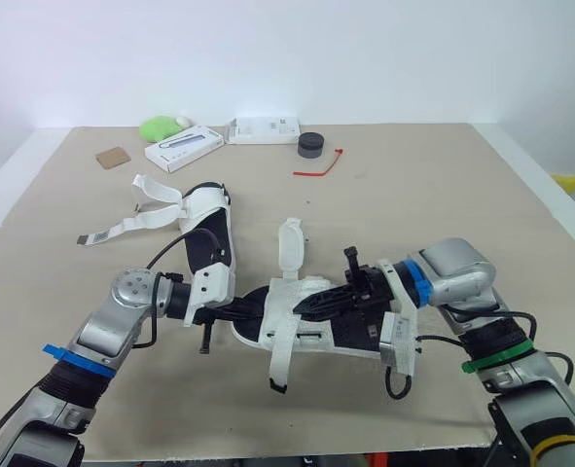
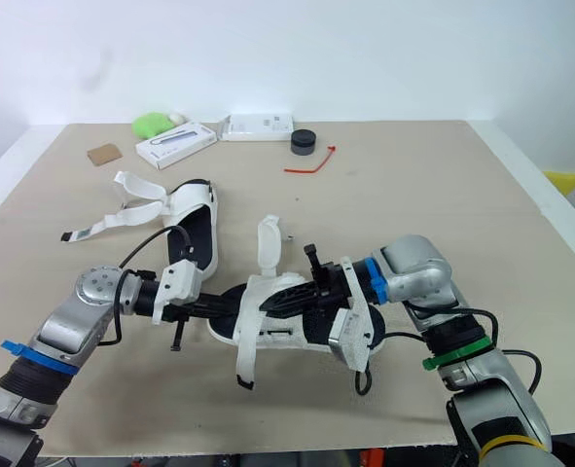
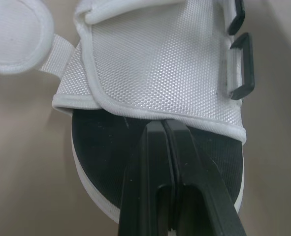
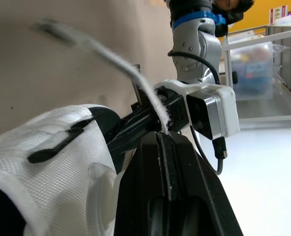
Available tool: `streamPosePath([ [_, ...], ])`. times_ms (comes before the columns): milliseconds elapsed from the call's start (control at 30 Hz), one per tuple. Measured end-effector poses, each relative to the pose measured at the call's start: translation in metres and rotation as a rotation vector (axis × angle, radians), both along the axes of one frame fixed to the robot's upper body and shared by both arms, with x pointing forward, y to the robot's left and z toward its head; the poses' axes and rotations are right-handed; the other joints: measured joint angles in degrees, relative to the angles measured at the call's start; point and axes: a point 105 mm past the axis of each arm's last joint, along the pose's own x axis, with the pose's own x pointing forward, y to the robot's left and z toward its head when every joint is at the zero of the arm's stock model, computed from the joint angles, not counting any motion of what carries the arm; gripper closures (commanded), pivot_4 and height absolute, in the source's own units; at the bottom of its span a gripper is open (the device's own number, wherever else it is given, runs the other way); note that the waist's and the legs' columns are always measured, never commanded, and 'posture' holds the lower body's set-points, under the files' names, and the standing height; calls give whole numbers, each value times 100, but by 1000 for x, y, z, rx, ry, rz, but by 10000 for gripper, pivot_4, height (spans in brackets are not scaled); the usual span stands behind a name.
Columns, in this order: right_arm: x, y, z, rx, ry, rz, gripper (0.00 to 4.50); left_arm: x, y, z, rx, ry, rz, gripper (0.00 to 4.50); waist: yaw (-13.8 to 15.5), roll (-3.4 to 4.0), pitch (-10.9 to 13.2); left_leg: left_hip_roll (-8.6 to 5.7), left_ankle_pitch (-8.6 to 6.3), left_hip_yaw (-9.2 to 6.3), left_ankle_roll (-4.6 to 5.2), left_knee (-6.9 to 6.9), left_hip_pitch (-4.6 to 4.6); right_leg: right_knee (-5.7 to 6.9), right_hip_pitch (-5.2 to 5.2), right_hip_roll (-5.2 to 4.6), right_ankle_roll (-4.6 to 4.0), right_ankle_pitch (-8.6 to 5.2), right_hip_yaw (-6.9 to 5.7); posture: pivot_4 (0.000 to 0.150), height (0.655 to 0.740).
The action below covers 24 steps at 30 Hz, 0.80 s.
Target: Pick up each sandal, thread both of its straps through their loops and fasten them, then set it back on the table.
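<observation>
A white sandal [image 1: 302, 329] with a black footbed sits near the table's front, between my two grippers. One of its straps [image 1: 289, 245] stands upright, and another strap [image 1: 279, 365] hangs off the near side. My left gripper [image 3: 162, 124] is shut, its tips lying on the footbed against the hem of the white upper. My right gripper [image 4: 163, 133] reaches in from the right and is shut on a white strap [image 4: 111, 58]. A second sandal [image 1: 210, 230] lies farther back on the left with its straps [image 1: 153, 192] loose and spread out.
Along the back of the table [image 1: 413, 204] lie a green object [image 1: 161, 126], two white boxes [image 1: 183, 149] [image 1: 265, 129], a black round piece [image 1: 311, 145], a red tie [image 1: 318, 167] and a brown card [image 1: 114, 157].
</observation>
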Motion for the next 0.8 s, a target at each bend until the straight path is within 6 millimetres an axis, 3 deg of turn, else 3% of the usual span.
streamPosePath([
  [400,7,-8,-7,-34,-45,40,44609,9,-3,0,-27,35,92,45000,-1,-1,1,1,0,5,1,-1,1,-1,-1,0,0,1,9,1500,7400],
  [800,26,-20,-12,-65,-103,38,44609,3,-9,1,-25,52,90,45000,-4,-2,1,1,-1,12,1,-1,-1,-1,-4,0,1,1,16,1500,7400],
])
